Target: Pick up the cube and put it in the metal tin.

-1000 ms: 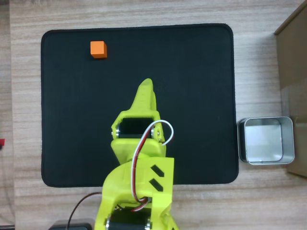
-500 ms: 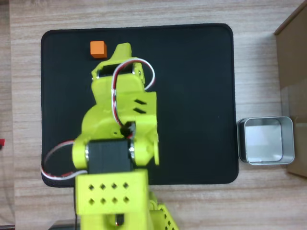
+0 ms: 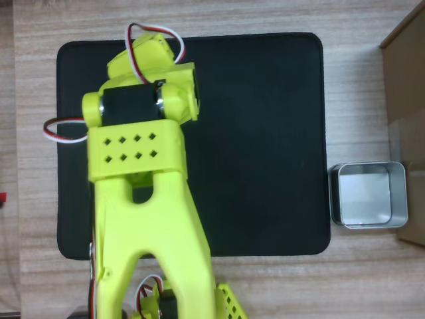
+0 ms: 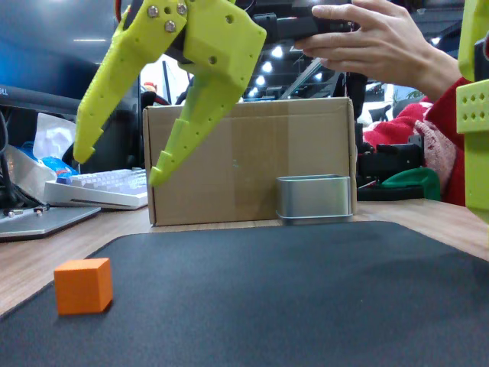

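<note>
One small orange cube (image 4: pixel 83 285) sits at the far left of the fixed view, resting on the black mat (image 4: pixel 290 298) close to its left edge, with bare mat on every side. Above it and a little to the right hangs the lime-green end effector (image 4: pixel 118 170), its two tapered fingers spread apart with open air between the tips; both tips point down and to the left, well clear of the cube and the mat. In the overhead view the green arm (image 3: pixel 143 199) runs up from the bottom edge over the left half of the mat (image 3: pixel 265 133), and its wrist with red and white wires (image 3: pixel 149 33) covers the mat's upper-left corner.

Moving right in the fixed view, a brown cardboard box (image 4: pixel 252 160) stands on the wood-grain worktop (image 4: pixel 46 245) behind the mat. The metal tin (image 4: pixel 315 199) stands in front of the box's right portion, just beyond the mat's far edge. In the overhead view the tin (image 3: pixel 368 195) lies on the worktop (image 3: pixel 358 93) just beside the mat's right edge, open side up and with nothing inside, the box (image 3: pixel 406 126) next to it at the picture's right border. Further right in the fixed view, a person's hand (image 4: pixel 374 42) and a red sleeve (image 4: pixel 416 138) show behind the box.
</note>
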`<state>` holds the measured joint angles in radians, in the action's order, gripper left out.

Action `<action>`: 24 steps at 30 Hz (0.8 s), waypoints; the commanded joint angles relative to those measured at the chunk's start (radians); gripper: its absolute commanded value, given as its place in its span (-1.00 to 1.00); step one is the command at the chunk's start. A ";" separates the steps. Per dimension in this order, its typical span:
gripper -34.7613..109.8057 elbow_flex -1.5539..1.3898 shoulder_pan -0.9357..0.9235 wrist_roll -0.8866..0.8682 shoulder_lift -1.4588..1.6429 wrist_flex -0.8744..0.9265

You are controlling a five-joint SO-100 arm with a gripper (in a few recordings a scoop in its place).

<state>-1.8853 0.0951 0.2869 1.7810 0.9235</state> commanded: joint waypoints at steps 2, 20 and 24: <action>-0.21 0.051 0.051 -0.029 -0.032 0.011; -0.21 0.213 0.132 -0.287 -0.296 0.011; -0.09 0.242 0.141 -0.272 -0.356 0.011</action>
<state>-1.6705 0.2286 0.0031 1.4113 0.9235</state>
